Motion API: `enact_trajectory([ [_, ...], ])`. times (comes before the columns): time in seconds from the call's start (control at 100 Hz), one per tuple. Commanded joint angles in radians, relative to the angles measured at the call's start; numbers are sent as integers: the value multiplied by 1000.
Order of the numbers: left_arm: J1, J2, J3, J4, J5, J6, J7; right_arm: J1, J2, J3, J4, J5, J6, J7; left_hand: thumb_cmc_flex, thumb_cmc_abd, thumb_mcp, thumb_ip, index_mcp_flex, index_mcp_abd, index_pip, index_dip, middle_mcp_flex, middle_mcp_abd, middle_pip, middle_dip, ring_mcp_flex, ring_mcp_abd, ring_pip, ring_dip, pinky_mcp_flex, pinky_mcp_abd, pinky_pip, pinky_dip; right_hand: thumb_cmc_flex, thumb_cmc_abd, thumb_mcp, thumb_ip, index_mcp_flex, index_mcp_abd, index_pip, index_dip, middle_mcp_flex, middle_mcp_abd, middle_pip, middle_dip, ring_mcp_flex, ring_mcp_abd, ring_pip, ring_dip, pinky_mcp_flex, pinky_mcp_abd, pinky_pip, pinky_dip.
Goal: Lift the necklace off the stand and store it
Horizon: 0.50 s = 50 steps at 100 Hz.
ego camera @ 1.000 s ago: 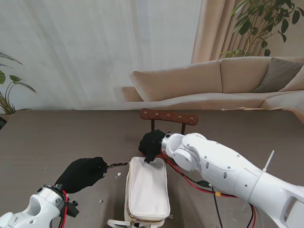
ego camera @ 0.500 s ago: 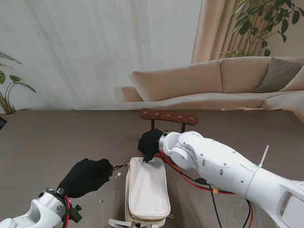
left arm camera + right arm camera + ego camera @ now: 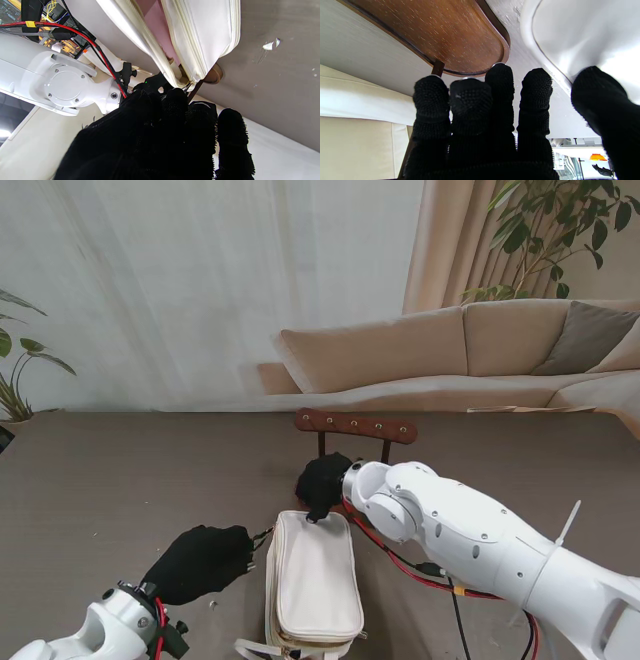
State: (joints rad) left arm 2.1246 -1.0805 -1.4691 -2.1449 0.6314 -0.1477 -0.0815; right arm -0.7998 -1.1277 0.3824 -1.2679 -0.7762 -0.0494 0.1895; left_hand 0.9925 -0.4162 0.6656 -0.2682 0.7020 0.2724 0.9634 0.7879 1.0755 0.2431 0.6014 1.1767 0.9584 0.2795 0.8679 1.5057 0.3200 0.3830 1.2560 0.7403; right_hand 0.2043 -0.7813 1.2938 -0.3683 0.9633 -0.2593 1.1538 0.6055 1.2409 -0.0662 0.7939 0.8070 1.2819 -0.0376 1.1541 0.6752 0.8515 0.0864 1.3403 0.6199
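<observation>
A white zip pouch (image 3: 310, 580) lies lengthwise in front of me. In the left wrist view the pouch (image 3: 200, 32) gapes along its zip and shows a pink lining. My left hand (image 3: 205, 562) is shut on the zip pull (image 3: 186, 87) at the pouch's far left corner. My right hand (image 3: 322, 485) grips the pouch's far end, with its fingers (image 3: 500, 82) and thumb on either side of the pouch rim (image 3: 570, 37). The wooden necklace stand (image 3: 355, 425) rises just beyond it, and its base (image 3: 445, 32) lies by the fingertips. No necklace shows in any view.
Small white scraps (image 3: 213, 604) lie on the brown table (image 3: 100, 480) near my left hand. Red and black cables (image 3: 420, 565) trail along my right arm beside the pouch. A beige sofa (image 3: 450, 350) stands behind the table.
My left hand has drawn nearer to me and toward the pouch, keeping hold of the zip pull. The pouch is in about the same place. The right hand has barely moved.
</observation>
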Motion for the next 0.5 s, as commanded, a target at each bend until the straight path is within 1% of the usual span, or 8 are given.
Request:
enact_trajectory([
  [0.0,2,-2,14,20,-4,14,-23,-15,18,3,10,-14,12,29,39,24,-13,43,39,-55,91,33,-4,-2,-1,-9,-9,5,-16,5,-30,-2,-13,-3,142,-10,109,112,-8,-17,24,10,6,11,28,8,40,-28,29,16,-83,-11,59,22],
  [0.1,-13,0,37,49,-5,30,-24,-30,26,28,-9,-24,22,38,40,24,-14,44,38,-54,91,34,-3,-1,-1,-9,-8,5,-16,5,-29,-2,-13,-3,144,-15,112,114,-6,-15,25,10,8,13,29,8,41,-25,32,17,-83,-11,59,22],
  [0.24,-42,1,55,82,-7,47,-28,-60,43,75,-57,-60,32,63,41,23,-13,44,39,-52,92,34,-3,1,-1,-10,-8,6,-17,5,-29,-2,-12,-3,143,-18,116,117,-6,-14,25,10,9,13,29,9,40,-26,35,17,-82,-10,61,22],
  [0.49,-83,3,48,110,-2,67,-46,-108,64,142,-121,-112,37,99,39,21,-12,43,40,-52,94,33,-2,0,1,-10,-5,5,-15,5,-27,-3,-11,-2,142,-16,116,122,-6,-13,25,11,8,11,28,9,40,-26,32,15,-81,-11,61,22],
])
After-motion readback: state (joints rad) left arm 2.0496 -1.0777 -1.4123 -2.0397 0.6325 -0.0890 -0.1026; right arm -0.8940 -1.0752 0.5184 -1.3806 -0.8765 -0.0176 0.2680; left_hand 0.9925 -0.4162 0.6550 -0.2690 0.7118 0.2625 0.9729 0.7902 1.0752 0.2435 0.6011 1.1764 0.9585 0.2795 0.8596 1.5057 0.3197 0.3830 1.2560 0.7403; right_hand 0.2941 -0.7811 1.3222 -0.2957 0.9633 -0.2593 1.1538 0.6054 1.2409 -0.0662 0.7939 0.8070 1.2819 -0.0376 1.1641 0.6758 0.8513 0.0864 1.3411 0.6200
